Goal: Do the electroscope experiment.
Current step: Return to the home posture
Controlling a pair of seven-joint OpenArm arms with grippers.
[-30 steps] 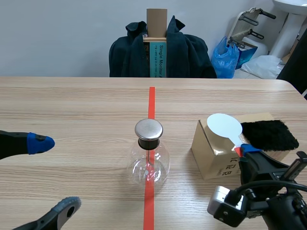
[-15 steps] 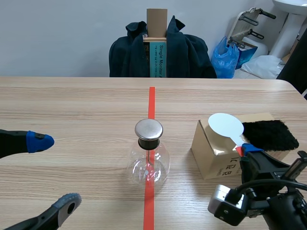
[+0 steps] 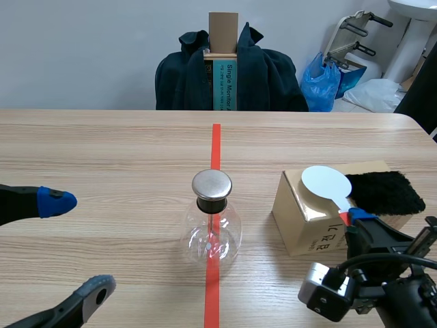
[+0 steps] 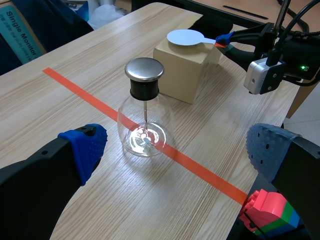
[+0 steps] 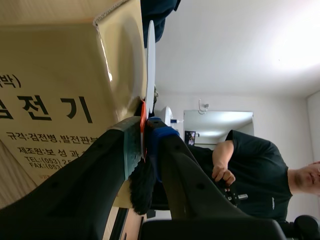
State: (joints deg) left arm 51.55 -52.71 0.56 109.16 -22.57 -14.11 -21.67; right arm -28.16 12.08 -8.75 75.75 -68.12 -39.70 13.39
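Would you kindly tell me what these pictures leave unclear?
- Scene view: the handle of the paddle is mostly hidden inside the right tool.
- Left wrist view: what hangs inside the flask is lost in glare.
- Right wrist view: the black fur sits mostly behind the right tool.

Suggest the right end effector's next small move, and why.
Probably set the white disc down on the cardboard box and let go. The right end effector is shut on the disc's handle, and the disc lies over the cardboard box beside the fur, apart from the flask's metal cap.
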